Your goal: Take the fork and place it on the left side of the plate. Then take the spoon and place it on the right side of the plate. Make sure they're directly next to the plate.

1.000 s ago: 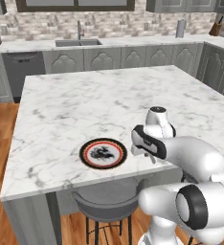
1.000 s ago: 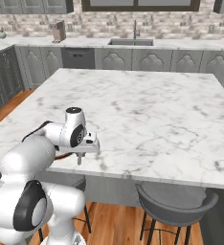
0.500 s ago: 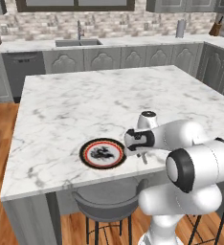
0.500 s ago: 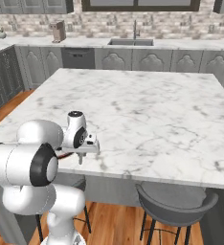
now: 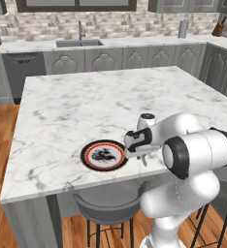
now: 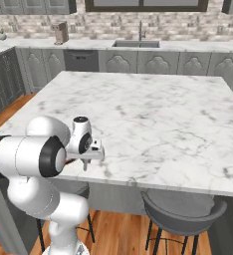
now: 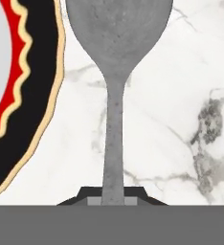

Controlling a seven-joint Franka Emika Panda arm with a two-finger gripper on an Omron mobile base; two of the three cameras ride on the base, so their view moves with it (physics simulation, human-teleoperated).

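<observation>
You are looking at a white arm (image 5: 183, 145) built of fat, rounded, glossy segments; each joint is capped by a dark grey to black disc or band, the largest a round pale face ringed in black on the bulging link nearest you; the same bulbous link reads as a white barrel with a black collar from the right base view. The wrist narrows to a small white cylinder with a dark round cap on top, and below it sits a dark block with a pale grey flange; the gripper (image 7: 113, 197) ends in short dark fingertips with lighter grey inner pads.
</observation>
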